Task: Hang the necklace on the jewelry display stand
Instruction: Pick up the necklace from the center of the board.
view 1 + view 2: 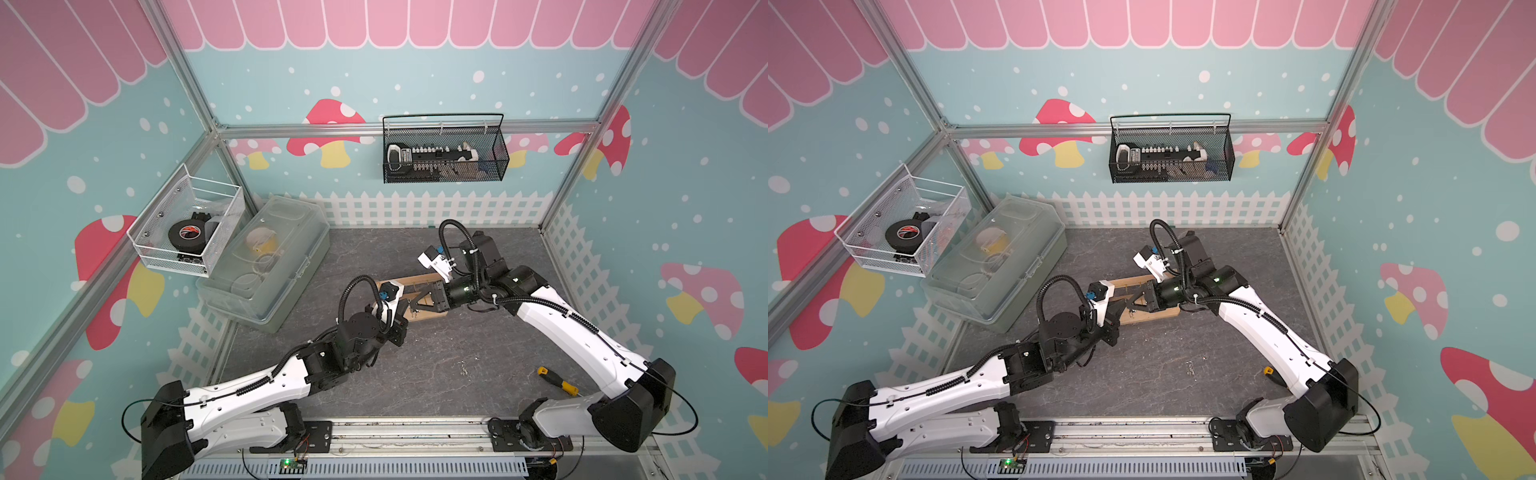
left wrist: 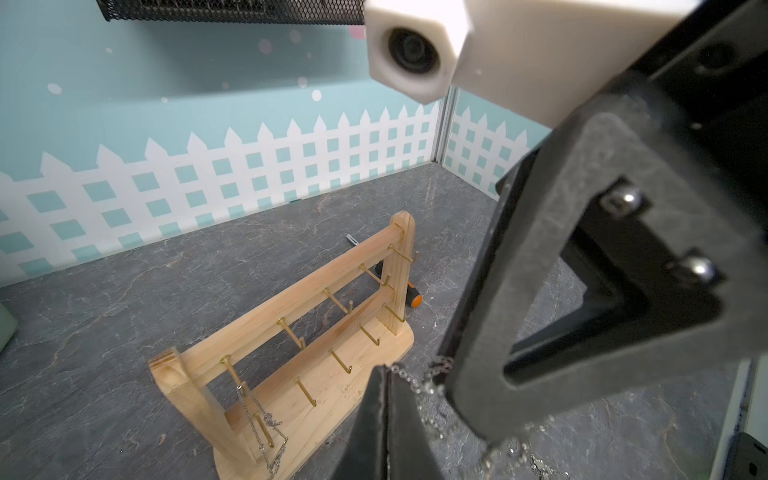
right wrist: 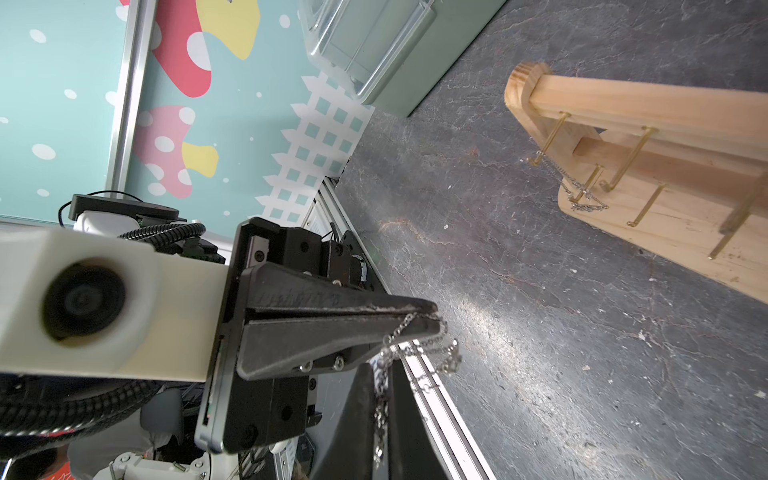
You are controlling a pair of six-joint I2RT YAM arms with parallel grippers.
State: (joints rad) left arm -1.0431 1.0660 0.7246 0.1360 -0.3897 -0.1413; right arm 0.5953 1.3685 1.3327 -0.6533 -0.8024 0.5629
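I'm watching the necklace (image 3: 451,353) hanging in the air as a bunched silver chain, stretched between both arms on the peg side of the stand (image 2: 307,291), near it and not yet on a peg. The left fingers (image 3: 332,303) are pressing fully together on one part of the chain at their tips. The right fingers (image 3: 353,436) are pinching another part, with only the chain between them. The stand is sitting upright mid-table (image 2: 124,311). A second chain (image 2: 253,411) is draping from its end peg. A screwdriver (image 1: 557,380) is lying on the table near the right arm, and a clear box (image 1: 270,257) is sitting well apart, by the left wall.
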